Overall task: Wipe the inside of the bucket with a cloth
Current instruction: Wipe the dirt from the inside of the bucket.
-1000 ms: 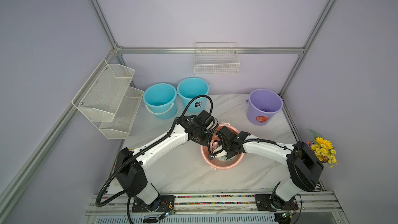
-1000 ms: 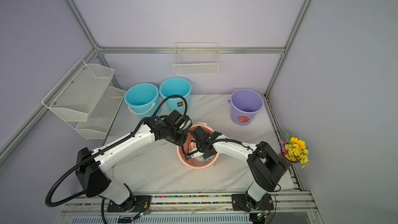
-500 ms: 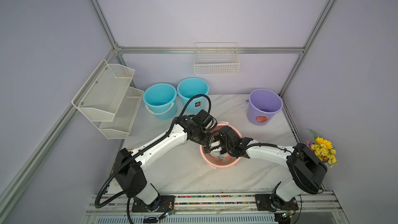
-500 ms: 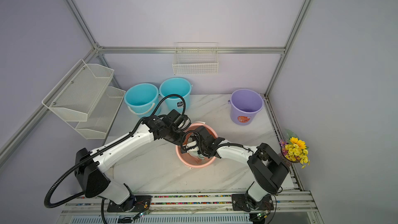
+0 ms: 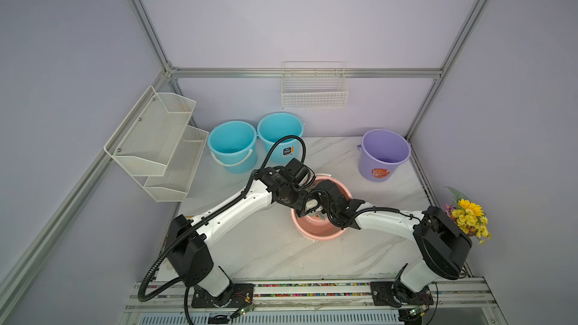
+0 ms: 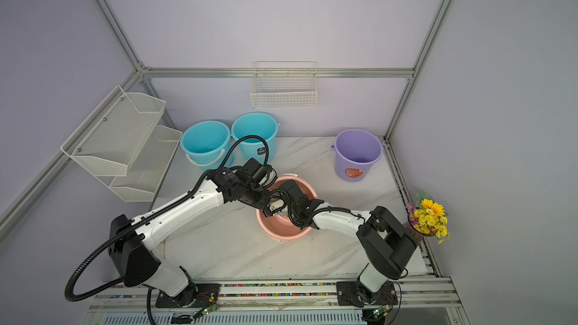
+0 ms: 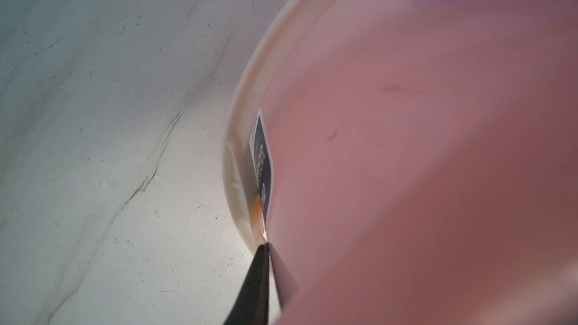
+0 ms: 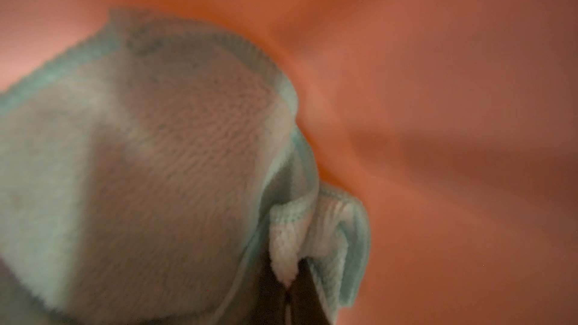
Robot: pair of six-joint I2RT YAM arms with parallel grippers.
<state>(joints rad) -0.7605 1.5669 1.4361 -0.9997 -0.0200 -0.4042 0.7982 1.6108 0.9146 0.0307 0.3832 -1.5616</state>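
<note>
The pink bucket (image 5: 316,235) (image 6: 283,235) stands mid-table on the marble top. My left gripper (image 7: 266,245) is shut on its rim beside a dark label (image 7: 262,164); in a top view its wrist (image 5: 289,193) hangs over the bucket's left edge. My right gripper (image 8: 289,286) reaches down inside the bucket and is shut on a fold of the pale mint-green cloth (image 8: 156,167), which presses against the orange-pink inner wall (image 8: 438,120). In both top views the right wrist (image 5: 331,200) (image 6: 295,201) covers the cloth almost wholly.
Two teal buckets (image 5: 233,145) (image 5: 280,134) stand at the back left and a purple bucket (image 5: 383,154) at the back right. A white mesh shelf (image 5: 156,142) juts from the left wall. A wire basket (image 5: 314,89) hangs behind. Flowers (image 5: 467,218) sit at the right edge.
My right gripper has swept the cloth inside the bucket toward its left, far side. The left arm has stayed at the rim.
</note>
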